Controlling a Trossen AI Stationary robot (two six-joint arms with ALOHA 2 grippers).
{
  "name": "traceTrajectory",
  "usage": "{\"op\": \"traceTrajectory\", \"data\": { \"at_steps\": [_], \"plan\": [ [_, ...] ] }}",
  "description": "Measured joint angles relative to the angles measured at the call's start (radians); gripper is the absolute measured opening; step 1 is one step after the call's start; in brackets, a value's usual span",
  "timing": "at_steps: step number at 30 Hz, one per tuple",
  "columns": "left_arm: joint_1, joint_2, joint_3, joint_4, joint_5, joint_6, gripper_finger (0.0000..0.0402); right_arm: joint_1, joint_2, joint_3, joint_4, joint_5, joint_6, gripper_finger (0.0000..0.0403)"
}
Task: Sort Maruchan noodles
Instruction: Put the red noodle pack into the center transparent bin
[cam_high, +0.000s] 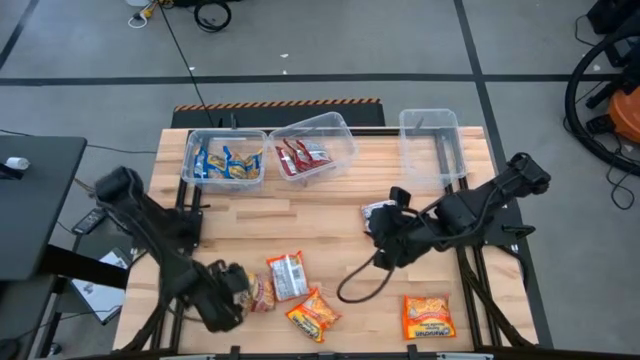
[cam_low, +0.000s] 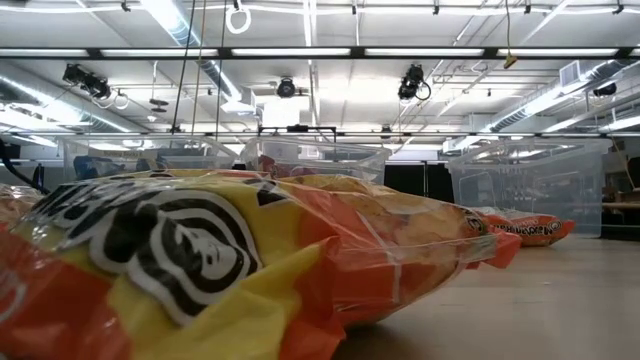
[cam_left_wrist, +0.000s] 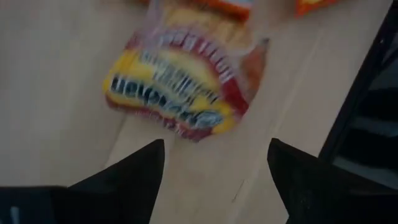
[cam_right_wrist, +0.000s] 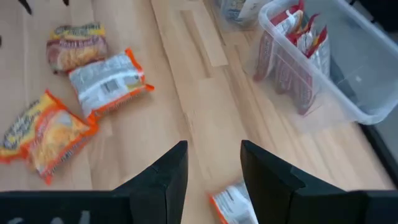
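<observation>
While its fingers stand spread and empty, the left gripper (cam_left_wrist: 214, 165) hangs at the table's (cam_high: 330, 205) near left edge, with a yellow-red noodle packet (cam_left_wrist: 180, 81) lying flat just ahead, long axis across the gap. Its lettering is too blurred to read. The right gripper (cam_right_wrist: 211, 162), half-parted and empty, waits mid-table, farther off.

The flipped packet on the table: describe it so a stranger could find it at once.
Start at the wooden table's near edge, where loose noodle packets lie. The flipped packet sits between a maroon-and-yellow neighbour and an orange-yellow one. Of these three, only it shows a silvery-white printed back with orange ends.
</observation>
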Motion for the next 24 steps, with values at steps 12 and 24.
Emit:
{"op": "traceTrajectory", "data": {
  "at_steps": [12, 24],
  "plan": [
    [0.038, -0.348, -0.637, 0.647, -0.012, -0.267, 0.0274, -0.075, -0.001, -0.007, 0.114, -0.023, 0.104, 0.0153],
    [0.07, -0.42, -0.953, 1.208, -0.089, -0.288, 0.0274, -0.088, -0.001, -0.007, 0.18, -0.026, 0.17, 0.0153]
  ]
}}
